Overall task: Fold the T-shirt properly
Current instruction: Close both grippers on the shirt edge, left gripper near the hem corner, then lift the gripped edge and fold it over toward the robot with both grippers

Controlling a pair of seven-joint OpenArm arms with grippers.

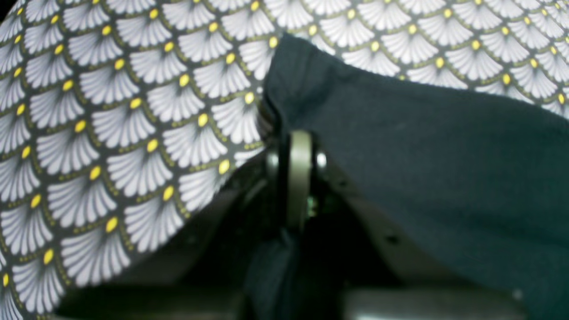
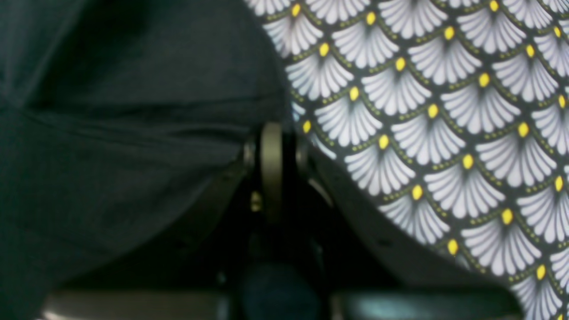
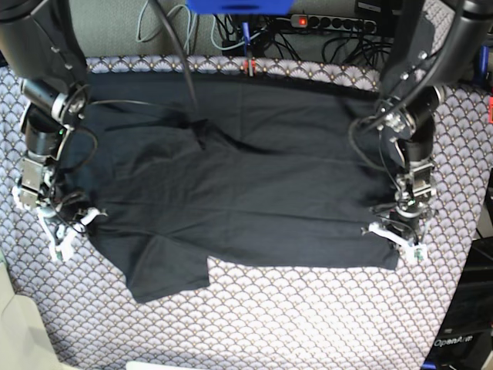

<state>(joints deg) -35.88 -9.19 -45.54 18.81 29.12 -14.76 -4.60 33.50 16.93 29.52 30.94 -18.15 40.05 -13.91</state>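
Observation:
The black T-shirt (image 3: 246,193) lies spread on the fan-patterned tablecloth (image 3: 308,324), with one sleeve at the front left. My left gripper (image 3: 394,237) is at the shirt's right edge. In the left wrist view its fingertips (image 1: 297,138) are pressed together on the edge of the dark cloth (image 1: 422,155), which drapes over one finger. My right gripper (image 3: 65,231) is at the shirt's left edge. In the right wrist view it (image 2: 272,133) is shut on the edge of the cloth (image 2: 111,133) in the same way.
Cables and a power strip (image 3: 331,21) run along the back edge. A blue object (image 3: 239,6) sits at the top centre and a small red clip (image 3: 249,68) at the shirt's back edge. The table's edge (image 3: 15,324) is at the lower left.

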